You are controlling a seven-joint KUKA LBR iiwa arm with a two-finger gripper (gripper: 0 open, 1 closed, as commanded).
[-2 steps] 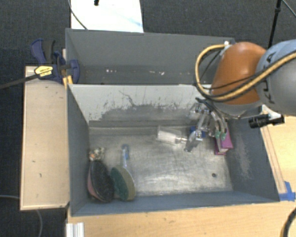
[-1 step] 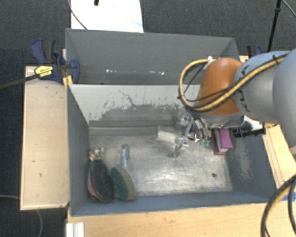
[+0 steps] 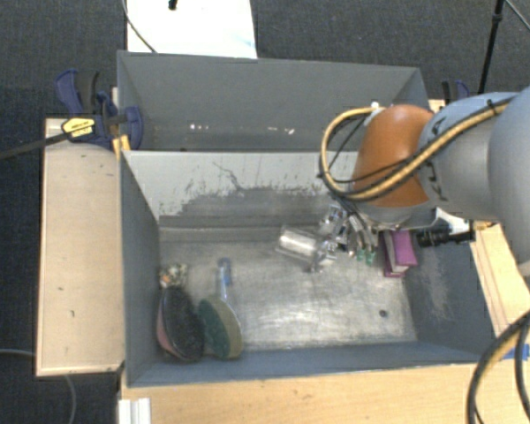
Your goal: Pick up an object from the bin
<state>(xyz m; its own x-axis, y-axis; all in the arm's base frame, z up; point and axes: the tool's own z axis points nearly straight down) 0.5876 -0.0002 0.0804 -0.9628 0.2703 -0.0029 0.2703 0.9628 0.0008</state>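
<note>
My gripper (image 3: 338, 232) hangs low over the bin's right middle, under the orange cover. Just to its left, a shiny silver cylinder-like piece (image 3: 295, 242) lies touching or very close to the gripper's tip; I cannot tell whether it is held. A purple block (image 3: 399, 249) stands close to the right of the gripper, by the bin's right wall. A small green piece (image 3: 367, 256) sits between the purple block and the gripper.
In the front left corner lie a dark oval brush (image 3: 180, 325), a round green pad (image 3: 219, 328) leaning on it, and a small clear-blue thing (image 3: 223, 276) behind them. The arm covers the bin's right rear part.
</note>
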